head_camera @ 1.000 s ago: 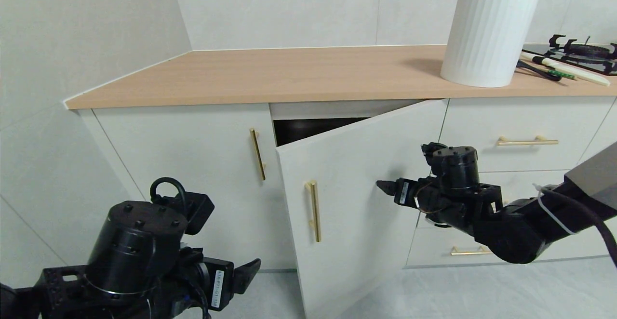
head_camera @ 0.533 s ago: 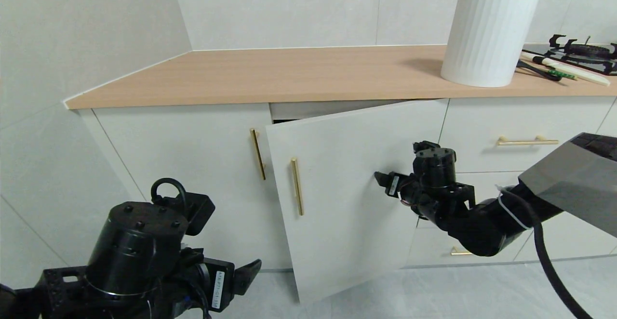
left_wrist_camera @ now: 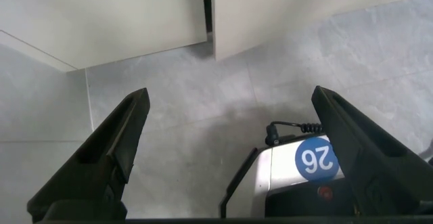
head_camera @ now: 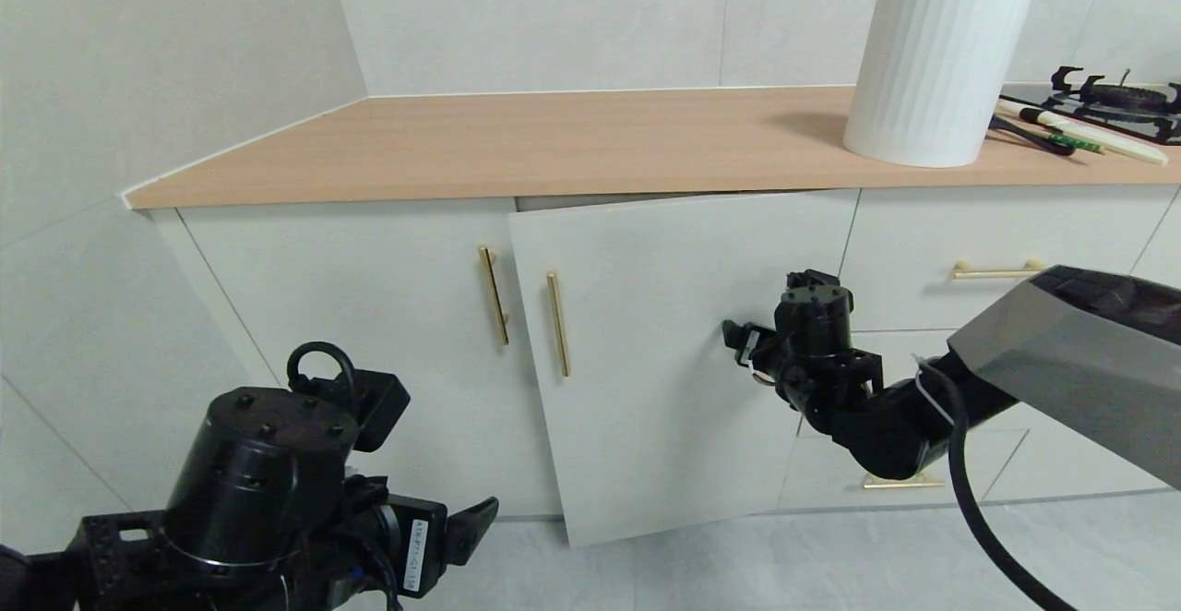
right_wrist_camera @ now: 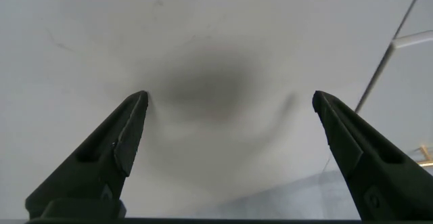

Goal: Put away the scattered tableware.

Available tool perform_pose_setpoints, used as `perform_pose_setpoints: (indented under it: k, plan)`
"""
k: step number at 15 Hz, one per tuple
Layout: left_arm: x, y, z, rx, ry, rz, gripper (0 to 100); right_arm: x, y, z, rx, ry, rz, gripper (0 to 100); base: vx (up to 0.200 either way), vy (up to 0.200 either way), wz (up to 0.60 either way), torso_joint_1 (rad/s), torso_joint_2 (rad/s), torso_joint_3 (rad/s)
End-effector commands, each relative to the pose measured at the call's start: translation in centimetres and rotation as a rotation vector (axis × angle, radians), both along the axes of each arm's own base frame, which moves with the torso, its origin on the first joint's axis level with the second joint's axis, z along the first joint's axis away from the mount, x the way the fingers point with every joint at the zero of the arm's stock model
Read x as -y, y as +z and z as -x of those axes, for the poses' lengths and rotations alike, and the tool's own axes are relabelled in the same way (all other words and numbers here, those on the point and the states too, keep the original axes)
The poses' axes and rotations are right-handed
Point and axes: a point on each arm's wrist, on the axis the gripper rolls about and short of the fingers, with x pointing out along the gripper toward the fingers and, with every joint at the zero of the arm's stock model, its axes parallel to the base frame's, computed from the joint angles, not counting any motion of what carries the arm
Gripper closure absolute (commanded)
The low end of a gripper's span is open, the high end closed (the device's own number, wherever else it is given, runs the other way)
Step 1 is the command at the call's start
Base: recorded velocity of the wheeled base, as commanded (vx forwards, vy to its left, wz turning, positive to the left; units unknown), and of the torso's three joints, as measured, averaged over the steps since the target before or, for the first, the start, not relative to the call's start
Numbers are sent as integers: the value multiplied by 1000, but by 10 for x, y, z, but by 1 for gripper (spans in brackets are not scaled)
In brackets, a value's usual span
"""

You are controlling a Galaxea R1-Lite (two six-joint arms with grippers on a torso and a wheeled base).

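**Desk:** What does the head view show?

**Photographer:** The right gripper (head_camera: 738,348) sits against the face of a white cabinet door (head_camera: 664,380) under a wooden countertop (head_camera: 554,145). The door stands slightly ajar, its lower corner out from the cabinet front. Its gold handle (head_camera: 556,323) hangs beside the matching handle of the neighbouring door (head_camera: 492,294).

**Desk:** And the tableware?

**Photographer:** The utensils (head_camera: 1075,128) lie on the countertop at far right. They are between a tall white ribbed container (head_camera: 936,62) and a black hob grate (head_camera: 1121,99), well apart from both arms.

**Desk:** The left wrist view?

**Photographer:** The left gripper (left_wrist_camera: 230,95) hangs low over grey floor tiles (left_wrist_camera: 196,109). Its fingers are spread wide with nothing between them. The bottom corner of the cabinet door shows beyond the tips.

**Desk:** The right wrist view?

**Photographer:** The two dark fingers are parted and hold nothing. The door's plain white panel lies right in front of them. One fingertip (right_wrist_camera: 139,102) looks to be touching the panel, though I cannot tell for the other.
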Motion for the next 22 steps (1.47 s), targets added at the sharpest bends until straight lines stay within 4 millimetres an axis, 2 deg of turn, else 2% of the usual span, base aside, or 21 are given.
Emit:
perform_pose_setpoints:
  k: [1,4,9,12,14,15,18,19,22]
  plan:
    - [0,0,0,0,0,0,0,-1,-5,-4,-2,-9,2,0,0,0,0,0,0,0]
    - [0,0,0,2,0,1,0,-2,-8,-7,0,-28,9,0,0,0,0,0,0,0]
    - [0,1,0,4,-1,2,0,-5,-15,-24,36,-141,25,0,0,0,0,0,0,0]
    - [0,1,0,4,0,3,0,-4,-9,-20,61,-140,12,0,0,0,0,0,0,0]
    - [0,1,0,3,0,2,0,-3,0,0,36,-61,5,0,0,0,0,0,0,0]
    - [0,1,0,3,-1,4,0,-2,7,21,2,40,-5,0,0,0,0,0,0,0]
    - [0,1,0,4,0,3,0,18,27,77,-97,411,-81,0,0,0,0,0,0,0]
    - [0,1,0,4,0,3,0,23,35,87,-106,487,-104,0,0,0,0,0,0,0]
    - [0,1,0,5,0,4,0,25,38,91,-123,493,-97,0,0,0,0,0,0,0]
